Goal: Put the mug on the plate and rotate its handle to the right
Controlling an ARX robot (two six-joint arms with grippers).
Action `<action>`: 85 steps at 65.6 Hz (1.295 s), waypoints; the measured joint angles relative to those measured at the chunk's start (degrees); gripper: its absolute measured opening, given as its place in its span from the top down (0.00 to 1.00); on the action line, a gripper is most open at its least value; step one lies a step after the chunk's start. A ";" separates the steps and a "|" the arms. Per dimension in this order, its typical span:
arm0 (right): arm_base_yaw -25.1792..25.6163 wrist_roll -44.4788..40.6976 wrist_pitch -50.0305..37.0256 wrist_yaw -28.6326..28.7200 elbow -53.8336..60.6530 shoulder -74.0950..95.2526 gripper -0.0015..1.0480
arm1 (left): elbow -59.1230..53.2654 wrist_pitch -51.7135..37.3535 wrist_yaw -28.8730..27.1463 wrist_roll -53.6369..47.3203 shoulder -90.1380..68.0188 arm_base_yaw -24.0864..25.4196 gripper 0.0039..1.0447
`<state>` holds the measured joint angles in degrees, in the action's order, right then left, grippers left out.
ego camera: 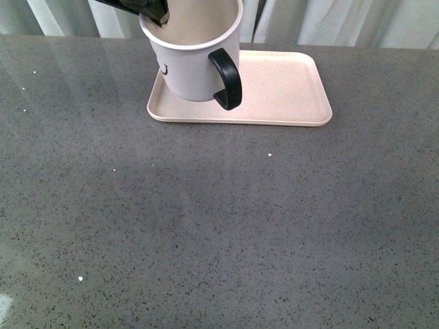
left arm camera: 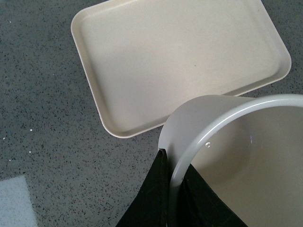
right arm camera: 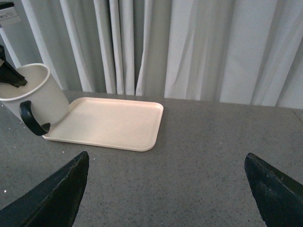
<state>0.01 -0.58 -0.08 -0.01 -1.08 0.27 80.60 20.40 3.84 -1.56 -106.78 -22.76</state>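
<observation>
The white mug [ego camera: 192, 62] hangs tilted over the left end of the pale pink plate [ego camera: 288, 89]. I cannot tell whether its base touches the plate. Its black handle [ego camera: 230, 79] points toward me and a little right. My left gripper [ego camera: 147, 10] is shut on the mug's rim, one finger [left arm camera: 151, 198] outside and one inside the mug wall [left arm camera: 208, 137]. The plate [left arm camera: 180, 61] lies under it and to its right. The right wrist view shows the mug [right arm camera: 40, 101], its handle [right arm camera: 31, 120] and the plate [right arm camera: 109, 123]. My right gripper [right arm camera: 165, 189] is open and empty over the table, short of the plate.
The grey speckled table [ego camera: 219, 226] stretches in front of the plate. White curtains [right arm camera: 189, 47] hang behind the table's far edge.
</observation>
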 joint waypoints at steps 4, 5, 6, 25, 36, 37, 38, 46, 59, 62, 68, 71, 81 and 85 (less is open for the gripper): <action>0.00 0.00 0.00 0.00 0.00 0.00 0.09 | 0.02 0.00 0.04 0.00 0.00 -0.07 0.98; 0.00 0.00 0.00 0.00 0.00 0.00 0.09 | 0.02 0.00 0.07 0.00 0.00 -0.11 0.98; 0.00 0.00 0.00 0.00 0.00 0.00 0.09 | 0.02 0.00 0.04 0.02 0.00 -0.13 0.98; 0.00 0.00 0.00 0.02 0.00 0.00 0.09 | 17.86 15.06 -1.03 2.84 -11.19 -0.42 0.98; 0.00 0.00 0.00 0.00 0.00 0.00 0.09 | 35.67 20.94 -0.87 4.96 -24.00 -1.29 0.98; 0.00 0.00 0.00 0.00 0.00 0.00 0.09 | 37.66 21.73 -0.85 5.11 -25.44 -1.40 0.98; 0.00 0.00 0.00 0.00 0.00 0.00 0.09 | 38.62 22.12 -0.87 5.20 -26.12 -1.46 0.98; 0.00 0.00 0.00 0.00 0.00 0.00 0.09 | 49.20 27.10 -0.92 6.40 -33.81 -1.77 0.98; 0.00 0.00 0.00 0.00 0.00 0.00 0.09 | 67.28 35.80 -0.85 7.69 -45.51 -2.21 0.98; 0.00 0.00 0.00 0.00 0.00 0.00 0.09 | 70.25 37.33 -0.83 7.93 -47.15 -2.32 0.98; 0.00 0.00 0.00 0.00 0.00 0.00 0.09 | 75.58 39.93 -0.85 8.48 -50.56 -2.62 0.98; 0.00 0.00 0.00 0.00 0.00 0.00 0.09 | 76.52 40.30 -0.87 8.81 -51.15 -2.67 0.98; 0.00 0.00 0.00 0.00 0.00 0.00 0.09 | 81.35 42.03 -0.94 9.77 -53.90 -2.89 0.98; 0.00 0.00 0.00 0.00 0.00 0.00 0.09 | 82.49 42.03 -0.90 9.88 -54.62 -2.89 0.98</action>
<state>0.01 -0.58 -0.08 -0.01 -1.08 0.27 163.09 62.43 2.94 8.32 -161.40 -25.65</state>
